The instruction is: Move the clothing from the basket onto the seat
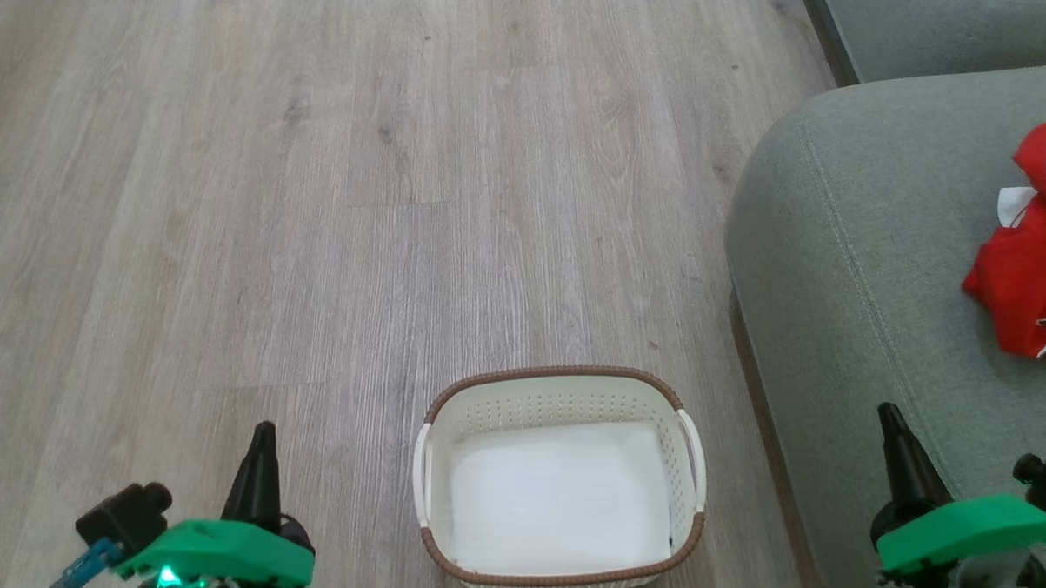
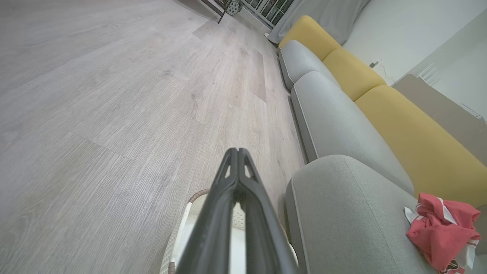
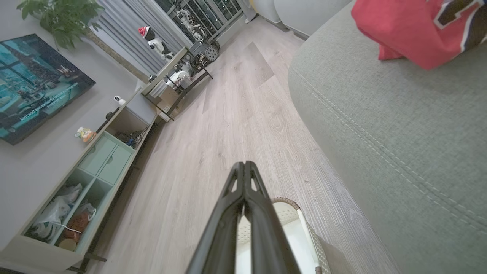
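Note:
The cream basket (image 1: 674, 393) with its brown rim stands on the floor at the bottom centre, its white bottom bare. The red clothing (image 1: 1029, 285) lies crumpled on the grey-green seat (image 1: 844, 257) at the right edge, white trim and dark numerals showing. My left gripper (image 1: 263, 429) is shut, low at the left of the basket, holding nothing. My right gripper (image 1: 885, 410) is shut too, over the seat's front corner. The left wrist view has the clothing (image 2: 441, 232) on the seat (image 2: 342, 213), with the left gripper (image 2: 237, 150) above the basket (image 2: 192, 199). The right wrist view catches the clothing (image 3: 411, 30), the seat (image 3: 399, 125) and the right gripper (image 3: 243, 163).
Pale wood floor (image 1: 355, 204) spreads to the left and ahead. A second grey cushion (image 1: 940, 18) lies beyond the seat, with yellow back cushions (image 2: 411, 133) behind. A low cabinet (image 3: 95, 171) and a side table (image 3: 179, 80) line the far wall.

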Tool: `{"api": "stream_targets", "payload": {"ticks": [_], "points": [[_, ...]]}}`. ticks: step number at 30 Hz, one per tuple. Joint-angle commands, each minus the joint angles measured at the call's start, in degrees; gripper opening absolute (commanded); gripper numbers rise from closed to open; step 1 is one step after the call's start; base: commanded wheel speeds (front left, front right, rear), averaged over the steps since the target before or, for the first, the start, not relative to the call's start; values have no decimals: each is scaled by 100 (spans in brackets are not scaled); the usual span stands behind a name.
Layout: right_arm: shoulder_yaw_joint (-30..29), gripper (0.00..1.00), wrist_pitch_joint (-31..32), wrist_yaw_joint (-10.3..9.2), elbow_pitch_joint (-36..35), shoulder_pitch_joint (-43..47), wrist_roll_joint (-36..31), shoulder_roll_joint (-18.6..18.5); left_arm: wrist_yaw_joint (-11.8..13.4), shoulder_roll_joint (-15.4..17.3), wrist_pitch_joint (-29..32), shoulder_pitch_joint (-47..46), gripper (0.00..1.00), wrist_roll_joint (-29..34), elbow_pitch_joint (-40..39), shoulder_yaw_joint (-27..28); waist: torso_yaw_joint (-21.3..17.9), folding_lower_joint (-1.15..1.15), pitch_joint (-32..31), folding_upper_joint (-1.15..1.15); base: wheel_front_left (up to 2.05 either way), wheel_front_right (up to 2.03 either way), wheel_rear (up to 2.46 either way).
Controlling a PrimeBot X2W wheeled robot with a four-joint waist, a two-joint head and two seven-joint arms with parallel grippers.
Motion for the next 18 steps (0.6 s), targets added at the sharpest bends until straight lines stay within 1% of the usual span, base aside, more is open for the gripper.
{"api": "stream_targets", "payload": {"ticks": [1,18], "points": [[-20,0,43,0,-159,-336,137,-11,-35,8,22,-330,0,-154,-215,144,-1,0,1,0,0,0,0],[-141,0,321,0,-108,-497,1059,67,-69,-21,303,-384,0,-1204,-266,353,-24,0,11,0,0,0,0]]}}
